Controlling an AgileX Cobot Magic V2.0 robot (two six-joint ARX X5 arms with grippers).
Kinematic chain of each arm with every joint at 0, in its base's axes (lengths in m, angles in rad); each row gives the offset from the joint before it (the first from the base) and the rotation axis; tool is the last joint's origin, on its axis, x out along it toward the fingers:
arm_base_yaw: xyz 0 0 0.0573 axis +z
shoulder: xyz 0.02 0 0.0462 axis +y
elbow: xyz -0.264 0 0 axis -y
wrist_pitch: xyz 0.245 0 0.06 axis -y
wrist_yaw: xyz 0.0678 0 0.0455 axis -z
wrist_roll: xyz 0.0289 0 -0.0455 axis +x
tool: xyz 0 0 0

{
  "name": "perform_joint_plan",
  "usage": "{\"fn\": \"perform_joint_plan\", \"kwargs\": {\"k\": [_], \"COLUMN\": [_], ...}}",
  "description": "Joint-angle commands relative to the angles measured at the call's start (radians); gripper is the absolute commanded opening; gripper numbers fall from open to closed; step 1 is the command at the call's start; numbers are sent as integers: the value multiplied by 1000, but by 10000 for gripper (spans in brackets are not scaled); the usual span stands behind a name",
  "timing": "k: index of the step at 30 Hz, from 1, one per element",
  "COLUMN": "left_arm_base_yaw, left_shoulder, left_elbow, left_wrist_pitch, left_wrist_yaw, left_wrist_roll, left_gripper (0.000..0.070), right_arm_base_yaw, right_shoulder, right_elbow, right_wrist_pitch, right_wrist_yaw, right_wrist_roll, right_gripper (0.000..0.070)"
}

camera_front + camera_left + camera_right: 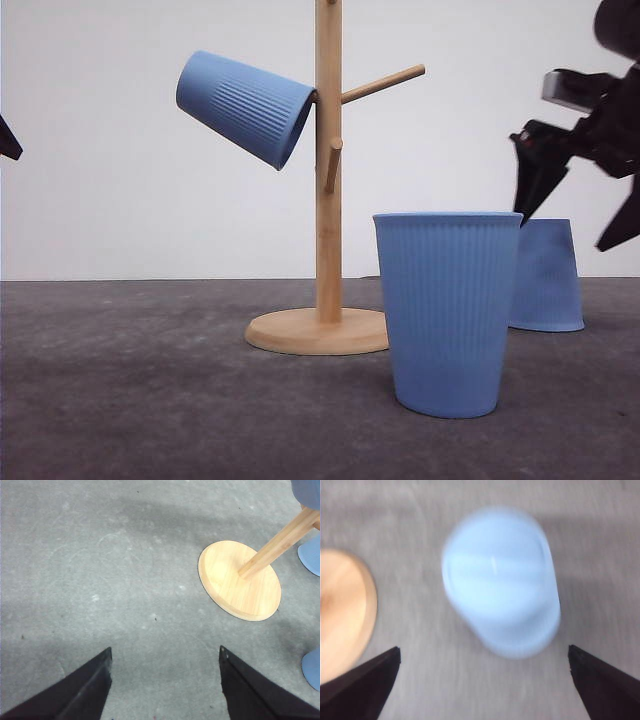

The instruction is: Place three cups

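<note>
Right wrist view: my right fingers (482,680) spread wide, holding nothing, above an upside-down cup (502,582), blurred. Left fingers (165,680) also wide and empty over bare grey surface (100,570). Front view: upright cup (447,310) nearest; inverted cup (545,275) at its 2 o'clock; third cup (245,105) hung on the wooden rack (328,200), at 10 o'clock.

- Right gripper (482,690) is up high at the front view's right edge, pointing down, fingers (365,685) spread wide.
- Left gripper (165,690) hangs high, jaws parted wide, holding nothing.
</note>
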Motion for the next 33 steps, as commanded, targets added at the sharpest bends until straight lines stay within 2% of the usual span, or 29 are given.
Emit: {"fn": "perform_joint_plan", "kwargs": {"k": [1,4,9,21,24,27,30,33], "left_arm_base_yaw": [0,0,0,0,0,0,0,0], "left_shoulder": [5,5,5,5,5,5,5,3], "left_elbow": [7,7,7,7,7,7,7,7], "left_wrist_pitch": [5,5,5,6,6,6,8,9], "left_wrist_yaw": [0,0,-1,-5,-5,-5,-4,-4], "left_wrist_roll": [-1,-1,-1,-1,0,0,3,10], "left_gripper": [390,390,390,390,390,390,390,390], "right_arm_base_yaw": [3,4,9,27,29,29,28,17], "right_shoulder": [44,91,155,226,230,230,223,194], "right_elbow": [18,18,18,18,18,18,18,18], "right_wrist_pitch": [36,86,138,205,205,201,194,178], "right_wrist_yaw": [4,10,70,74,72,72,67,21], "right_wrist_roll": [-22,-24,-59,-71,-71,-69,-63,-47], "right_gripper": [700,700,700,700,611,555,538,538]}}
